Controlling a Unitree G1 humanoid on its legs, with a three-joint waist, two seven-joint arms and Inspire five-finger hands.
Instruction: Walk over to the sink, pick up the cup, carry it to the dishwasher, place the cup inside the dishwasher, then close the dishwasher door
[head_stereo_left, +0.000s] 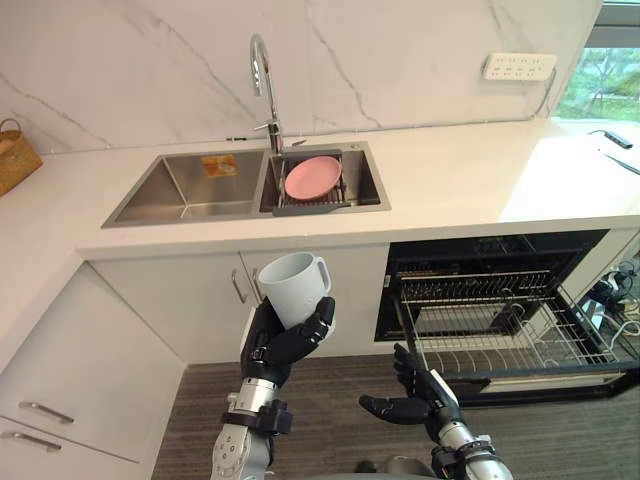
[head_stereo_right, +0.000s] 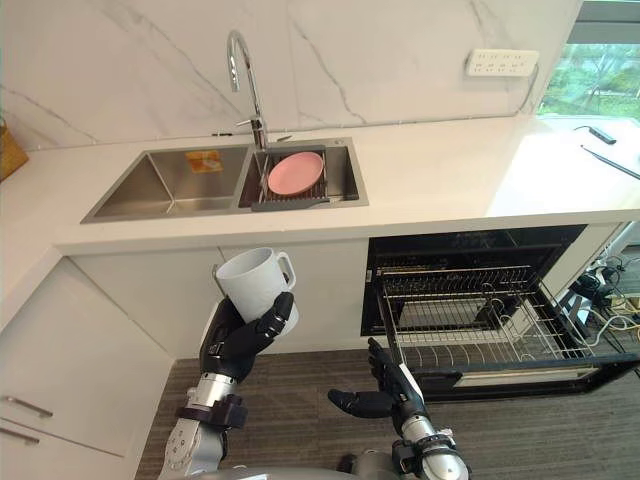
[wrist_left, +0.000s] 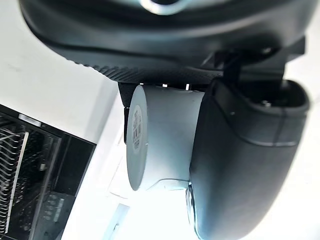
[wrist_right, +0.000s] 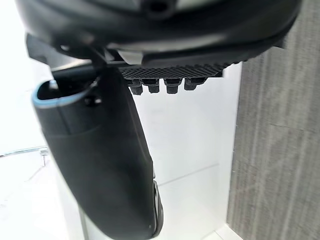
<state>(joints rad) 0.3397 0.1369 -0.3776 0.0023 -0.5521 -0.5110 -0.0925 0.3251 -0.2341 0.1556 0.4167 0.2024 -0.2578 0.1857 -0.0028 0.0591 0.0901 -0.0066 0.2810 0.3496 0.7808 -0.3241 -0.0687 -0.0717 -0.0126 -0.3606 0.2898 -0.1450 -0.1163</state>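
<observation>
A kitchen: a steel sink (head_stereo_left: 185, 188) and tap (head_stereo_left: 262, 75) are sitting in a white counter (head_stereo_left: 450, 175), a dishwasher (head_stereo_left: 480, 262) standing open below.

Way to the dishwasher: bare floor (head_stereo_left: 340, 410) lay between the left hand (head_stereo_left: 285, 340) gripping the cup (head_stereo_left: 293, 288) and the lower rack (head_stereo_left: 470, 345)
In the way: the right hand (head_stereo_left: 415, 395), fingers spread, hovered low just beside the rack's near corner
Lower rack: pulled out over the lowered dishwasher door (head_stereo_left: 520, 390), open from above, mostly bare wire
Overhead: the upper rack (head_stereo_left: 470, 285) and countertop (head_stereo_left: 450, 215) overhung its back part
Behind the cup: cabinet doors (head_stereo_left: 190, 300) stood close
</observation>
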